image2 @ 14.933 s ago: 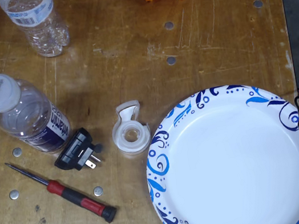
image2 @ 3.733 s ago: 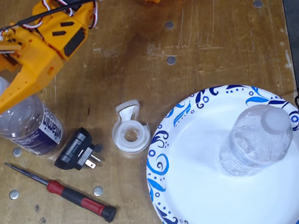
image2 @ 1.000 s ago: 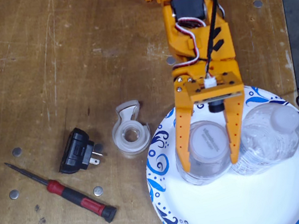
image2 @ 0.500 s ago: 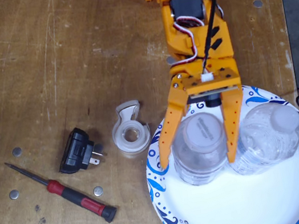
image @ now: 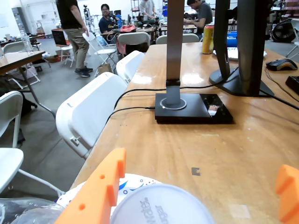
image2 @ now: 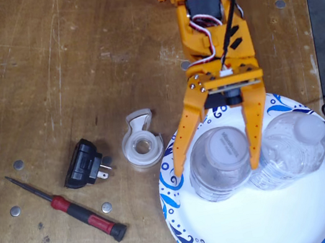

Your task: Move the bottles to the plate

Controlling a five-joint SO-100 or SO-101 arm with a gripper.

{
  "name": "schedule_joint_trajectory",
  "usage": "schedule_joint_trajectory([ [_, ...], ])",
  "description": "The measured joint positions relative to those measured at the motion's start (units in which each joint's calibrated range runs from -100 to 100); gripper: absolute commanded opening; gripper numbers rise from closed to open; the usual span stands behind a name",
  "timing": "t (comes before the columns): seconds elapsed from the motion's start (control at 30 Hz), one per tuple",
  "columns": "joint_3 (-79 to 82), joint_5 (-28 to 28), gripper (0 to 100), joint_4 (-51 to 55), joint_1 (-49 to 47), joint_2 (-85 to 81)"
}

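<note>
Bottle [image2: 220, 165] upright on plate [image2: 232, 229], between spread hand [image2: 217, 165] fingers.

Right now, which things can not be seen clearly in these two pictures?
- Wider bottle: its label is hidden in the fixed view, seen from above; the wrist view's bottom edge cuts its cap.
- Ribbed bottle: blurred at the wrist view's corner.
- Plate: bottom cut off in the fixed view.
- Claw: contact with the wider bottle unclear.
</note>
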Motion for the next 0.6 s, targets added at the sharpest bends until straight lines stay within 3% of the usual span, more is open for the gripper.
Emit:
schedule_joint_trajectory([
  [0.27, 5.4, 0.31, 1, 11.06, 3.37, -15.52],
  [0.43, 10.97, 0.31, 2, 21.53, 5.47, -27.1],
  [0.6, 23.2, 0.31, 2, 23.23, 6.02, -39.51],
])
